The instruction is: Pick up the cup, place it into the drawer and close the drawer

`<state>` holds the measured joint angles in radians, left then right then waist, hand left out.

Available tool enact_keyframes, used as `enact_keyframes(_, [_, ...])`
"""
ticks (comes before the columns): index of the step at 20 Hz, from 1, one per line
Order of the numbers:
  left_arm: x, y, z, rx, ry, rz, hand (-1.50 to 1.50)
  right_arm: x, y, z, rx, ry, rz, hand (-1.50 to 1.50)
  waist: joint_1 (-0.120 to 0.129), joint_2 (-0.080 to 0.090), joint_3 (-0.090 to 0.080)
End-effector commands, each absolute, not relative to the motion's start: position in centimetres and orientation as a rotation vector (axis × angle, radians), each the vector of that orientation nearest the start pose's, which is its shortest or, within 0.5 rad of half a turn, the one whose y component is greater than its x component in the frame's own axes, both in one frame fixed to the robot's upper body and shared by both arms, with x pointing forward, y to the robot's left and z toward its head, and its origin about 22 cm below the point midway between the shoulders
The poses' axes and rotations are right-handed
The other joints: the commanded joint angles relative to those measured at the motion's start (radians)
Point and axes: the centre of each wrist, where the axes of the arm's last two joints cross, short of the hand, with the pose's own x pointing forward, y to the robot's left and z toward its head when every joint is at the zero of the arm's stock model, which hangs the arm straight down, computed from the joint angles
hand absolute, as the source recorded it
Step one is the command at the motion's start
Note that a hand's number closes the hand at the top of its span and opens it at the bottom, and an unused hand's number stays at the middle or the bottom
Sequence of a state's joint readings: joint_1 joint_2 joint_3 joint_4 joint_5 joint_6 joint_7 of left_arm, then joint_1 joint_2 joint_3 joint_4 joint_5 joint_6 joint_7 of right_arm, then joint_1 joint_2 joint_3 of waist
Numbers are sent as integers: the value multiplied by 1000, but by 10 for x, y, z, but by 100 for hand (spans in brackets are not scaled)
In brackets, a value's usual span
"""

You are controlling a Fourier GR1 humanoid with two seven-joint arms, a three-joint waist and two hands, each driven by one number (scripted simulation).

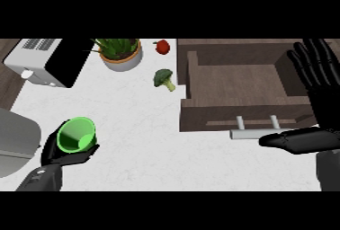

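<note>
The green cup [77, 134] was held in the left hand [65, 155], whose fingers were curled under and around it, at the lower left of the white counter [133, 134]. The cup was tilted, its open mouth facing up toward the camera, and it sat well to the left of the drawer [242, 90].

The drawer, a wooden box, stood pulled open at the right side of the counter, its inside bare wood. Its front panel carried a pale bar handle [256, 132] on two short posts.

The right hand [319, 76] was open, fingers straight and spread, over the drawer's right wall, with the thumb reaching out just beside the handle's right end.

Left of the drawer's far corner lay a piece of broccoli [164, 78], and beyond it a red tomato [161, 46]. A potted plant [119, 53] stood further left of those, and a toaster [48, 60] lay past the plant, far from the drawer.
</note>
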<state>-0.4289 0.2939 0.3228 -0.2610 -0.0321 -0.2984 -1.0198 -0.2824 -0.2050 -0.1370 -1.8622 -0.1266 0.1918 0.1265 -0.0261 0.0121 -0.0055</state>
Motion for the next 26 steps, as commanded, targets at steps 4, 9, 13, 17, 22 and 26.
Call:
enact_keyframes(4, [266, 340, -132, 130, -1994, 100, 150, 272, -251, 145, 68, -2000, 287, -150, -5, 3, 0])
enact_keyframes(9, [282, 292, -137, 230, -2003, 249, 150, 275, -272, 150, 58, -2002, 250, -150, -1, -2, 2])
enact_keyframes(13, [298, 270, -129, 6, -2087, 269, 150, 270, -253, 161, 64, -2004, 285, -150, 3, -7, 2])
enact_keyframes(17, [347, 254, -83, -153, -2122, 127, 150, 271, -277, 152, 30, -1964, 279, -150, 16, -13, 5])
enact_keyframes(22, [387, 215, -26, -200, -2175, 39, 150, 269, -286, 149, 10, -1982, 266, -150, 32, -20, 7])
enact_keyframes(26, [407, 179, 25, -308, -2168, -56, 150, 267, -288, 129, -8, -1959, 237, -150, 42, -23, 8])
